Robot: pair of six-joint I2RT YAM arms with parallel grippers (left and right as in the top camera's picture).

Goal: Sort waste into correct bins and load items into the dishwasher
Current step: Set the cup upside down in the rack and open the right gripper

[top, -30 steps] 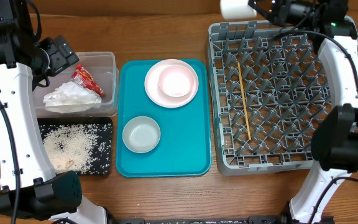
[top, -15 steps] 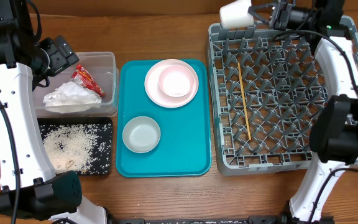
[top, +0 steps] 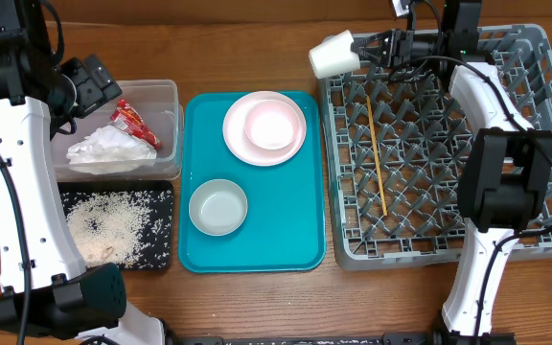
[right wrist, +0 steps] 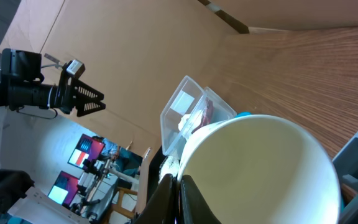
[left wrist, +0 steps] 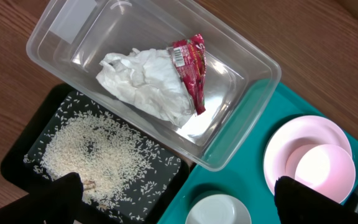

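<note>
White cup [top: 333,55], clamped in the closed right gripper [top: 365,45], lies on its side with its long axis level. It runs straight out from the fingertips, past the corner of the grey dish rack [top: 544,144] and over bare bench [top: 257,48]. Free pegs stand just behind the fingertips, toward the arm. Left gripper [left wrist: 182,196], wide open and empty, hangs by the clear tub [left wrist: 253,93].

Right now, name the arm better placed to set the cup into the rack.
Right. The right pincer grips the cup beside the rack's corner; the left pincer hangs by the tub.
</note>
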